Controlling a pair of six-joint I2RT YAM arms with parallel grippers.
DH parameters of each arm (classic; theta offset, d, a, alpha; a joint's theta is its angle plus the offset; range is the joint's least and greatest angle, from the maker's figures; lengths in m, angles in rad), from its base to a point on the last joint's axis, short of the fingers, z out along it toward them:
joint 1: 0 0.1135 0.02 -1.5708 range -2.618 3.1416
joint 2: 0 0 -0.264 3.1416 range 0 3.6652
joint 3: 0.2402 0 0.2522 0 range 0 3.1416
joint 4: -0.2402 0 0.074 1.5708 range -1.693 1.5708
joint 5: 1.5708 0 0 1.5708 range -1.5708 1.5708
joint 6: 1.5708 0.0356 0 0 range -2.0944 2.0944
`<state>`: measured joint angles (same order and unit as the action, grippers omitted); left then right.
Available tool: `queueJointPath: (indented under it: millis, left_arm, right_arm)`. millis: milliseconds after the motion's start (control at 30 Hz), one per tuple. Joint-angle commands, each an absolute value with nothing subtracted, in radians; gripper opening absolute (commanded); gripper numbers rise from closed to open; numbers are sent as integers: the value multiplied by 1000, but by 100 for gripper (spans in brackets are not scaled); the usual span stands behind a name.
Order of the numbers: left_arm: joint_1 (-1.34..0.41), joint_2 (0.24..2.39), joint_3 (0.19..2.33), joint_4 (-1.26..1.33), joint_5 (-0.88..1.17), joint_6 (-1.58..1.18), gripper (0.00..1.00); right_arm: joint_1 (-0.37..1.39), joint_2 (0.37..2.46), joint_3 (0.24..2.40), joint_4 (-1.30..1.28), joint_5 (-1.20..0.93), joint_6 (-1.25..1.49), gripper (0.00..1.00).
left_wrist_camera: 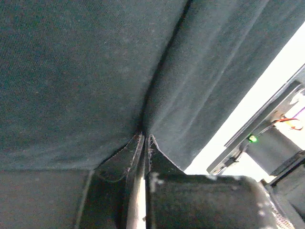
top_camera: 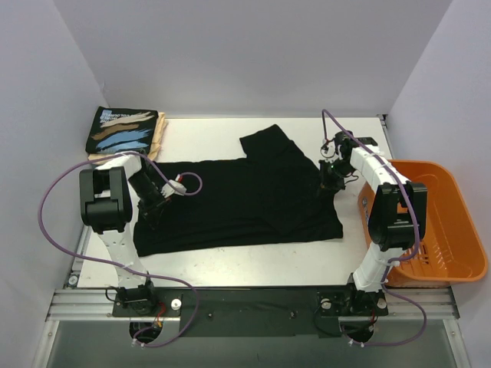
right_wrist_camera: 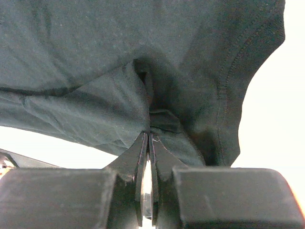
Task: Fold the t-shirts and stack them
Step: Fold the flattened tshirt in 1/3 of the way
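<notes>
Left hand (left_wrist_camera: pixel 144 138) is pinched shut on a fold at the left end of the black t-shirt (top_camera: pixel 238 203). Right hand (right_wrist_camera: pixel 147 136) is clamped on cloth near a sleeve at its right end. The shirt lies spread across the desk (top_camera: pixel 230 261), so I'd call this the first fold. Next, both hands need to lift and carry their edges over evenly. The printed t-shirt (top_camera: pixel 123 130) sits folded on the cream t-shirt (top_camera: pixel 157 142) behind the black one's left corner, and the orange basket (top_camera: pixel 430 163) is off to its right. Neither looks in the way.

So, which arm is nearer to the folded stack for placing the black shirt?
Left, probably: the left gripper pinches the black shirt nearer the folded stack; the right gripper holds the opposite edge.
</notes>
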<state>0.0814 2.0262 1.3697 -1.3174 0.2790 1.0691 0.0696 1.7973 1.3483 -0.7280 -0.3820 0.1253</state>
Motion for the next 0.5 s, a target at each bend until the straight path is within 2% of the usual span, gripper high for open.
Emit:
queueJointPath:
  millis: [0, 33, 467]
  left_arm:
    - [86, 2016, 1361, -1289, 212, 1097, 5]
    - [87, 2017, 1379, -1302, 218, 1094, 0]
    - [83, 1944, 1534, -1332, 272, 997, 0]
  right_arm:
    - [58, 1790, 1365, -776, -391, 110, 0]
    - [58, 1787, 1365, -778, -391, 110, 0]
    - [25, 1729, 1378, -770, -472, 115, 0]
